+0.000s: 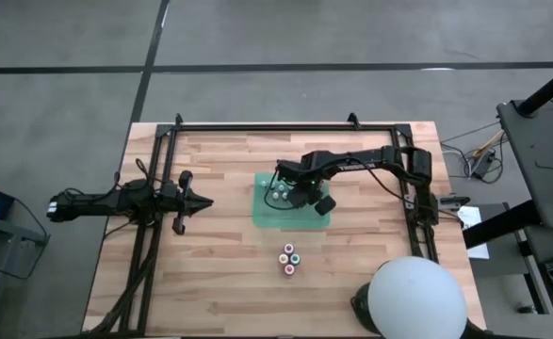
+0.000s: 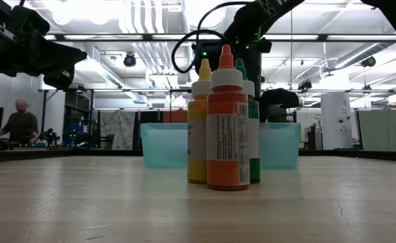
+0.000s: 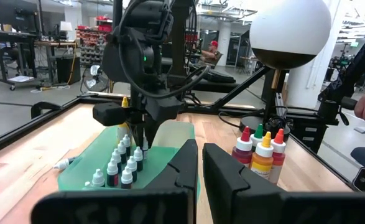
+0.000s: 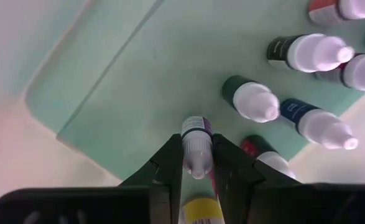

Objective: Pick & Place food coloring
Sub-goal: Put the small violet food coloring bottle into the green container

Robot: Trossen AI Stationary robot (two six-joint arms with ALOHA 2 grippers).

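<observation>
Bottles of food coloring sit in two places on our wooden table [image 1: 210,273]. Many tiny bottles [image 3: 121,163] with pale caps stand close together in a green tray [image 1: 262,218] near the middle of the table. Four bigger bottles [image 1: 290,258] stand in a tight bunch nearer the front edge, apart from the tray. From the low view we see an orange one [image 2: 228,121], a yellow one [image 2: 199,125] and a green one behind them.

Our right gripper [image 4: 197,163] hangs over the tray with its jaws clamped on one tiny bottle [image 4: 196,144] with a pale cap. That bottle points down at the tray floor, just beside the other tiny ones.

Our left gripper [image 1: 201,201] waits over the left side of the table, well apart from the tray. Its jaws are pressed together and hold nothing.

A white ball lamp [image 1: 415,299] stands at the front right corner.
</observation>
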